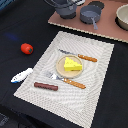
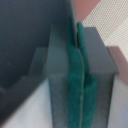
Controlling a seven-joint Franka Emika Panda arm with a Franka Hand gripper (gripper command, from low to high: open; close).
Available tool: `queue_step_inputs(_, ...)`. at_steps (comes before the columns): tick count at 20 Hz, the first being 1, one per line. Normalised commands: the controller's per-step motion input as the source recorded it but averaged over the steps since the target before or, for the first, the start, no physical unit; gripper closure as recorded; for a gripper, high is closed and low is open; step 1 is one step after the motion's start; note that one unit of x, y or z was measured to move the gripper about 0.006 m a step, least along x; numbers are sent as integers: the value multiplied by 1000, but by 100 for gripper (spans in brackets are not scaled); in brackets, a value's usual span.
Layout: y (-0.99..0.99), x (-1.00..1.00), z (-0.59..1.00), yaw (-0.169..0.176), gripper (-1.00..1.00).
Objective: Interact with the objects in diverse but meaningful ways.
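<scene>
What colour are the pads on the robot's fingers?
Green, on grey fingers pressed together; the wrist view shows them best.

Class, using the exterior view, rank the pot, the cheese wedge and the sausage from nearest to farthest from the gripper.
From the gripper at the top of the view:
1. Grey two-handled pot, just to the exterior view's right of it.
2. Yellow cheese wedge, on the plate mid-mat.
3. Brown sausage, at the mat's near edge.
</scene>
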Motion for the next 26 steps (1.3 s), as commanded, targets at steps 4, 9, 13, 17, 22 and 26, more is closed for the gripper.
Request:
queue_step_inputs(4, 649, 244, -3, 6, 100)
queue_step_inputs(9, 614, 272, 0, 1, 100)
queue_step_inputs(13, 393, 462, 0, 0, 100)
queue_step_inputs(17, 351, 485, 0, -1, 100)
queue_step_inputs(22, 380, 417, -9, 0, 100)
queue_step_inputs(26, 395, 53, -50, 6, 100)
